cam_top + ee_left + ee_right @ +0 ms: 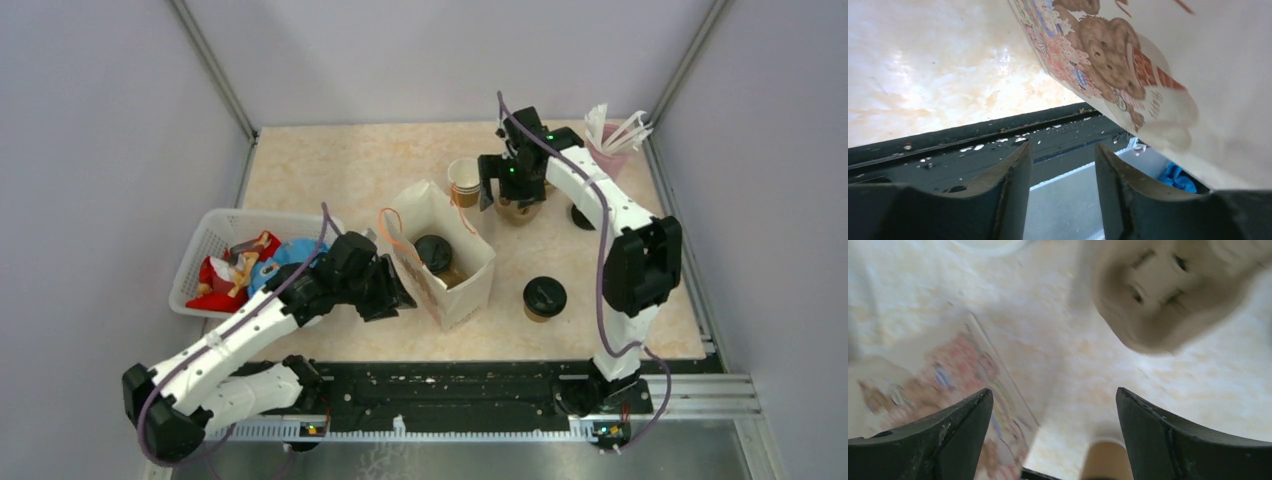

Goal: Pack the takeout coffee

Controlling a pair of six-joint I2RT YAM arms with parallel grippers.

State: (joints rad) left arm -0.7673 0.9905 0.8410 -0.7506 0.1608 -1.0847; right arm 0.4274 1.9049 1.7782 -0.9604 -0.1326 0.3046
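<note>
1. Top external: one lidded coffee (433,250) is sitting inside the paper bag (465,295); the other coffee (544,297) is standing on the table (330,170) right of it, presumably awaiting packing.
2. Left wrist: the left gripper (1063,147) is hovering beside the bag, fingers apart, pinching nothing; the bear print is showing no legible writing.
3. Right wrist: the right gripper (1053,395) is hanging empty, fingers spread wide, near the blurred pulp carrier (1158,290).

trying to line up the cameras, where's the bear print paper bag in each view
Top external: the paper bag stands open at the centre of the table.
Left wrist: bag fills the upper right, bear print showing.
Right wrist: bag at lower left, blurred.
Shared landmark: the beige marbled tabletop, under the bag in all three.
</note>
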